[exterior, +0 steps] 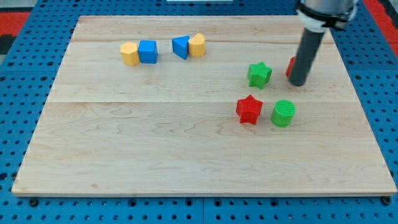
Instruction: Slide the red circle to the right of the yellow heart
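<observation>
Wooden counter [186, 162] on blue pegboard; my tip [298, 83] touches the mostly hidden red block [290, 67]; yellow heart [197, 45] far left; dark rod end effector fitted

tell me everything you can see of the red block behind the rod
Only a thin sliver of the red block shows, peeking out on the view's left of the dark rod, which hides the rest, so its shape cannot be made out. It looks like matte plastic, sitting flat on the wooden board near the view's upper right. My tip sits right against it; the green star lies apart to its left.
</observation>
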